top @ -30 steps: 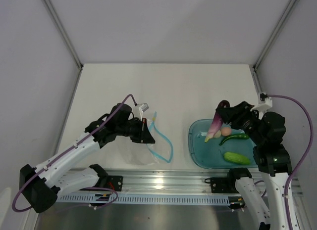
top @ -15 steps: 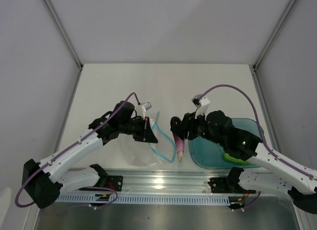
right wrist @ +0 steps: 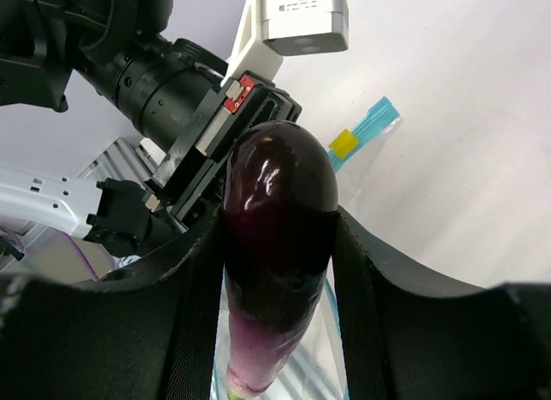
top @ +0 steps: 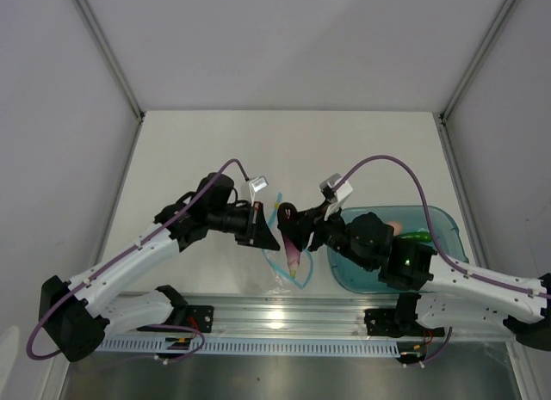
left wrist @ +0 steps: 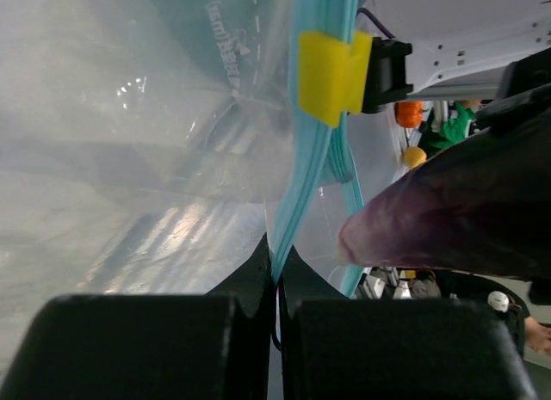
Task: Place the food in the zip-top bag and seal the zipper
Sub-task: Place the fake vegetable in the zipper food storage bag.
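My left gripper point(top: 261, 230) is shut on the light blue zipper point(left wrist: 303, 172) edge of the clear zip-top bag point(top: 250, 262) and holds its mouth up; a yellow slider point(left wrist: 331, 73) sits on the strip. My right gripper point(top: 297, 232) is shut on the dark purple eggplant point(top: 293, 245), which points down into the bag's open mouth. In the right wrist view the eggplant point(right wrist: 275, 245) fills the space between the jaws, its pale tip low inside the bag. The eggplant point(left wrist: 448, 215) also shows in the left wrist view. A dark green pepper point(top: 416, 236) and an egg point(top: 394, 225) lie in the teal tray.
The teal tray point(top: 443, 219) stands at the right front, mostly under my right arm. A metal rail point(top: 284, 318) runs along the near table edge. White walls close the table at the back and sides.
My right gripper has carried the eggplant left from the tray to the bag's mouth and lowered its tip in. My left gripper has kept its hold on the bag's edge.
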Controlling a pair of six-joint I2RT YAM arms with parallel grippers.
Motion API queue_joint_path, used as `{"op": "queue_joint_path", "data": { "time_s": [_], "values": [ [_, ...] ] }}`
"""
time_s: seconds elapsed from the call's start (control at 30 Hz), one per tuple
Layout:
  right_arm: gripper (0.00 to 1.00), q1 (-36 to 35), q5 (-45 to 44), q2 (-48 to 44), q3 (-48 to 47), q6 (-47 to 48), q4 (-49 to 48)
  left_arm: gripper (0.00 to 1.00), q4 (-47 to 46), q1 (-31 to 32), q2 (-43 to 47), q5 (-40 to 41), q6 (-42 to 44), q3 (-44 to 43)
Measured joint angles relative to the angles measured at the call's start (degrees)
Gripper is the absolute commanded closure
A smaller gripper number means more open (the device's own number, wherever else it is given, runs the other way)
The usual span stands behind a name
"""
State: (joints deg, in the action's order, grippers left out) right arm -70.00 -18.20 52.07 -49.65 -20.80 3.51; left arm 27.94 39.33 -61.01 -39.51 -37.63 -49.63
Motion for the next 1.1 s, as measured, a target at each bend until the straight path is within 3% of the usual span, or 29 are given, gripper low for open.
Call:
{"op": "queue_joint_path", "data": {
  "time_s": [0.43, 0.9, 1.03, 1.1],
  "values": [
    [1.00, -10.12, -9.70, 0.26, 7.08, 5.68, -8.55, 1.00, -6.47, -0.02, -0.11, -5.90, -5.33, -0.11],
    [1.00, -12.41, -17.94, -1.66, 11.06, 3.72, -5.46, 0.99, -0.74, -0.09, -0.26, -2.03, -3.50, -3.74],
    [0.87, -12.35, -18.47, -1.55, 11.04, 2.56, -3.13, 1.00, 0.68, -0.07, 0.83, -0.85, -2.38, -4.96],
    [0.76, -11.78, -18.38, -0.63, 10.47, 1.60, -1.86, 1.00, 1.09, -0.07, 1.29, -0.68, -2.23, -5.07]
  ]
}}
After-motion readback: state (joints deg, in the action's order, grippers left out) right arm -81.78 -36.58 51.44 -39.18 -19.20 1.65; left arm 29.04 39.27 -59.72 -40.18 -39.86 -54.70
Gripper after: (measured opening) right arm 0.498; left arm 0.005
